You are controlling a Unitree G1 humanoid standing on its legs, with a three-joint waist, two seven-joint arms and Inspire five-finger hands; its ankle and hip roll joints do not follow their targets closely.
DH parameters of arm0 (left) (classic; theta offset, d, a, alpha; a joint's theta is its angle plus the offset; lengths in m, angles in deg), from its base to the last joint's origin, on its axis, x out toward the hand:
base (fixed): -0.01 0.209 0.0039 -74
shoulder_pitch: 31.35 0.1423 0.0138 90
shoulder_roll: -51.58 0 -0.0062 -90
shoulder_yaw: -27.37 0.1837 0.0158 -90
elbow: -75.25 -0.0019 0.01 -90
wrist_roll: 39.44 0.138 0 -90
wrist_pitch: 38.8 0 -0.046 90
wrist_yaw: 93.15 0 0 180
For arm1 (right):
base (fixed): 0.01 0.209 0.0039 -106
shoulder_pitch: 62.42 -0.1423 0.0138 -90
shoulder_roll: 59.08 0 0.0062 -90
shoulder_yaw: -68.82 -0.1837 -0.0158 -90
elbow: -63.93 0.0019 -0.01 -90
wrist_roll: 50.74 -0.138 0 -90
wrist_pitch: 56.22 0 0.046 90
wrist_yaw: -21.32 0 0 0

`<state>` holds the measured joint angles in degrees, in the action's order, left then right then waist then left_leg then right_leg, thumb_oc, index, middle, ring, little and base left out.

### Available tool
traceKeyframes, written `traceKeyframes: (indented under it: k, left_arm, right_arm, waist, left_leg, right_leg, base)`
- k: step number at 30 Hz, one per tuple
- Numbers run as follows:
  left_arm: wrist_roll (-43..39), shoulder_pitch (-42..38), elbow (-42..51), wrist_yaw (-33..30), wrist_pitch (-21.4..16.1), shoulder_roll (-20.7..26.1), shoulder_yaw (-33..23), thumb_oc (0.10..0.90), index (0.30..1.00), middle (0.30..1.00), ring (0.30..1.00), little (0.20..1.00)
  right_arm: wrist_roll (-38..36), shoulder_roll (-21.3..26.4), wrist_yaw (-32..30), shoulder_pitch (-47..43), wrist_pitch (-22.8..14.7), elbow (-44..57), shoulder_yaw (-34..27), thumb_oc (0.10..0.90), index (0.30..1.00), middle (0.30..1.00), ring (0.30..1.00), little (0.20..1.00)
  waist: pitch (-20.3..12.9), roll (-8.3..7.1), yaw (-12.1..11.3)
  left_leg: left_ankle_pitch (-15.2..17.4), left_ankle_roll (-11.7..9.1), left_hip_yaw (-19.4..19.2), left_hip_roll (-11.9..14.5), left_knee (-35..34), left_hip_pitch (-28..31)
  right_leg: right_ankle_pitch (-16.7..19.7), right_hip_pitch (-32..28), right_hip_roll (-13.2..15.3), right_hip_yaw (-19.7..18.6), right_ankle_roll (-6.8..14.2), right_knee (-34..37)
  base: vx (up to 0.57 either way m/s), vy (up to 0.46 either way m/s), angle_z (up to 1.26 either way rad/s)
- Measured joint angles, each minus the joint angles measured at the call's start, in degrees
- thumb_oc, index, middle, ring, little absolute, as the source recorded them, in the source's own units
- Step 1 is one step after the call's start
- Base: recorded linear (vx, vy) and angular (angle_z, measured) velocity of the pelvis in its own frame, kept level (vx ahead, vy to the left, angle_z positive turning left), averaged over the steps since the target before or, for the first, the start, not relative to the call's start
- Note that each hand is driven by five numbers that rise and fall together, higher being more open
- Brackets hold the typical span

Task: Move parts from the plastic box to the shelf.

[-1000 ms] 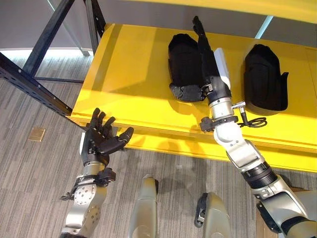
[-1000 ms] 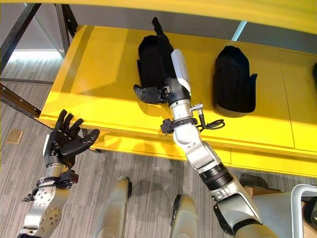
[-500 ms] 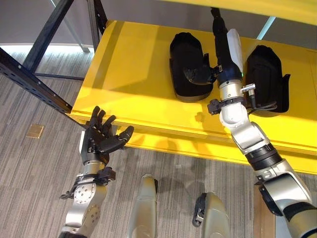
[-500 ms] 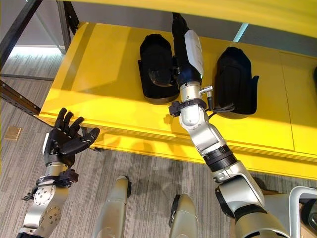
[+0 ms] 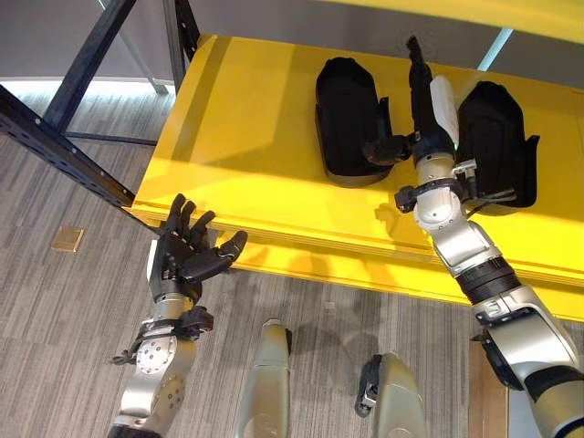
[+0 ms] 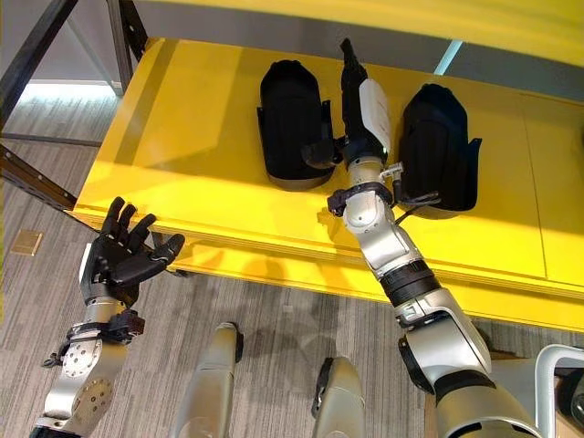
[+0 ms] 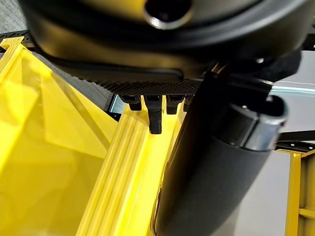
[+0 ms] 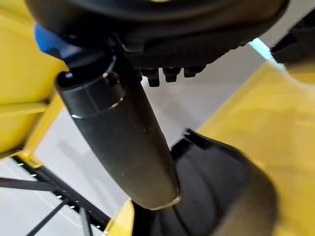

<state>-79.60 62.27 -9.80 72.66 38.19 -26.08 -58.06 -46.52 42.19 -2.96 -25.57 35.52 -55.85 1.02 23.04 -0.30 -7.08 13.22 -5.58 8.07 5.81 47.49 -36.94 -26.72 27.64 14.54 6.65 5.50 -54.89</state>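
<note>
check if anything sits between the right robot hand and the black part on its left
Nothing visible does. The right robot hand is stretched out straight between the two black parts, its thumb right at the left black part on the yellow shelf.

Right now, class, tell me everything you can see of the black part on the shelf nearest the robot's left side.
The left black part is a matte, dark shell, seemingly moulded plastic, elongated with a narrower, angular far end and a smooth, rounded near end. It lies flat on the yellow shelf, lengthwise front to back. A second black part lies apart, further right. The right hand is stretched out between them, fingers straight, its thumb at the part's right edge; contact is unclear.
</note>
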Motion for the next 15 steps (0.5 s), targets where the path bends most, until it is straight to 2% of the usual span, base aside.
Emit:
traceKeyframes:
  k: [4,15]
  left_arm:
    - [-0.1,0.1,0.0,0.0,-0.1,0.0,0.0,0.9,1.0,1.0,1.0,1.0]
    - [-0.1,-0.2,0.0,0.1,-0.1,0.0,0.6,0.9,1.0,1.0,1.0,1.0]
  right_arm:
    - [-0.5,0.1,0.0,-1.8,0.3,-4.6,0.6,0.9,1.0,1.0,1.0,1.0]
    - [-2.7,0.1,0.3,-3.2,1.0,-7.2,1.9,0.9,1.0,1.0,1.0,1.0]
  waist:
    - [0.1,0.12,-0.6]
    - [0.1,0.17,-0.9]
  left_leg:
    - [0.0,-0.2,0.0,0.0,-0.2,0.1]
    - [-0.1,-0.3,0.0,0.1,-0.3,0.3]
  right_leg:
    - [-0.1,0.0,0.0,0.0,0.0,-0.1]
    - [-0.1,0.0,0.0,0.0,0.0,-0.2]
  base:
    - [0.02,-0.001,0.0]
    - [0.0,0.0,0.0]
